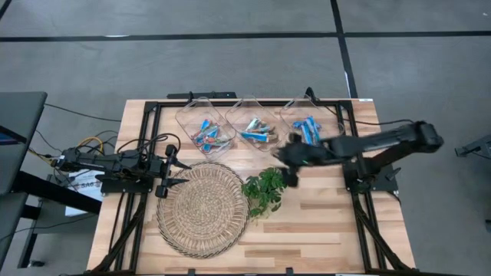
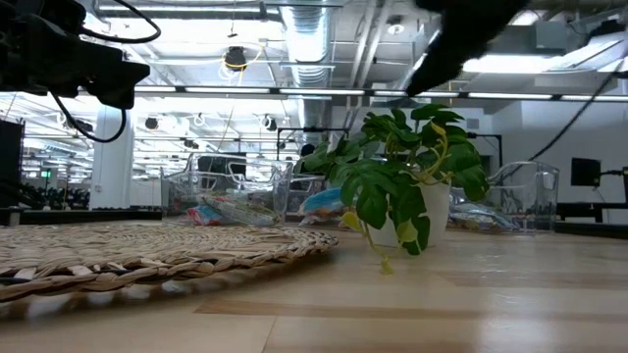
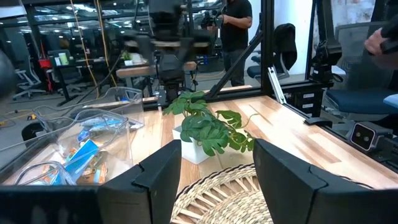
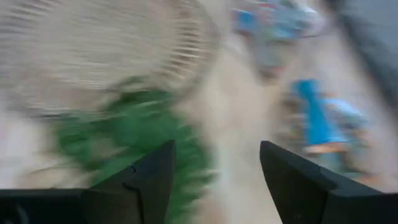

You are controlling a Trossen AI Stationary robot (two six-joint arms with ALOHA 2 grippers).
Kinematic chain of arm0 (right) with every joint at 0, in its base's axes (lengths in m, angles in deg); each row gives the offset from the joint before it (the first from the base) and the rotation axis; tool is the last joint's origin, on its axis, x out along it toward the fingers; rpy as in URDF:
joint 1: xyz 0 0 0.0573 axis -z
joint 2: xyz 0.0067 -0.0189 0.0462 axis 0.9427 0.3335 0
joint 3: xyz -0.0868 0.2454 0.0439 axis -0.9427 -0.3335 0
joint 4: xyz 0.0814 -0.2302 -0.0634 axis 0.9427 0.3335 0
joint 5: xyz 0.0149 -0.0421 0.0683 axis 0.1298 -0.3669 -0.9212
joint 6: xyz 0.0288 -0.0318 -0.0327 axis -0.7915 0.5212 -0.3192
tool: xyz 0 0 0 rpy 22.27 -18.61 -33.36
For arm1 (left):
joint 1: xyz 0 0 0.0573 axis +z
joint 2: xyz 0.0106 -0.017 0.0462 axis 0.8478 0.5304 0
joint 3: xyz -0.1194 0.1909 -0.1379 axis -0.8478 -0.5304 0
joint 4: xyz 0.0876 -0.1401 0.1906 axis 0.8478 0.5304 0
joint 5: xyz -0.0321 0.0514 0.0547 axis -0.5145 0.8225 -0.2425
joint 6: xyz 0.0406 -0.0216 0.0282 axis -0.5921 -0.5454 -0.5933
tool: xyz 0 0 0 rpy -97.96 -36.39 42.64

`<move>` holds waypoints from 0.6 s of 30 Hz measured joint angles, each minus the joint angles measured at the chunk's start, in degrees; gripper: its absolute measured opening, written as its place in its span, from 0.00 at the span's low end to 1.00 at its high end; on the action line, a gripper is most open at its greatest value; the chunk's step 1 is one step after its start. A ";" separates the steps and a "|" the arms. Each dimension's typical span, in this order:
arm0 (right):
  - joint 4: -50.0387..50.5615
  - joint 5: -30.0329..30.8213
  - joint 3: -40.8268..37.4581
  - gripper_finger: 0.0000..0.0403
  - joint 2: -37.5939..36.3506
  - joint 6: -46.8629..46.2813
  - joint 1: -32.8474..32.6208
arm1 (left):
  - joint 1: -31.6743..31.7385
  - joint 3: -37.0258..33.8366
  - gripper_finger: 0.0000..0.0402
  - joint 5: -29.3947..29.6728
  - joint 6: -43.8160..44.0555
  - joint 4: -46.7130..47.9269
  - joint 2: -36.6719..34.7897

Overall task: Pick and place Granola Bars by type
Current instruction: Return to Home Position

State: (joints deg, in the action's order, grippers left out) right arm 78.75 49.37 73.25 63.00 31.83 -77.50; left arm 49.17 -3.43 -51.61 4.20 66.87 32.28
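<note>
Right end effector (image 1: pixel 282 159), spread wide and empty, beside the leafy plant (image 1: pixel 265 192)

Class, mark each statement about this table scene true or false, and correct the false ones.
1. Three transparent bins stand in a row along one edge of the table. True.
2. A bar lies on the woven mat. False: the mat is bare, and the granola bars lie in the bins.
3. The right gripper grips a bar. False: its fingers are open with nothing between them.
4. The potted plant stands beside the mat. True.
5. The left gripper hangs above the bins. False: it is at the mat's edge, away from the bins, fingers open.
</note>
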 joint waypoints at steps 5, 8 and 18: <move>-13.29 -12.30 -14.91 0.56 -12.32 -5.34 -5.08 | 0.00 0.02 0.48 0.02 0.00 0.00 -0.01; -21.09 -16.37 -23.78 0.56 -19.42 -8.21 -7.31 | 0.00 0.02 0.48 0.02 0.00 0.00 -0.01; -29.63 -16.35 -41.08 0.56 -40.68 -10.88 -12.34 | 0.00 0.02 0.48 0.04 0.00 0.00 0.02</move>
State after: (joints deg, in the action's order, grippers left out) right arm 49.12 33.02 32.16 22.32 20.94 -89.84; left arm 49.17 -3.41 -51.57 4.20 66.87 32.30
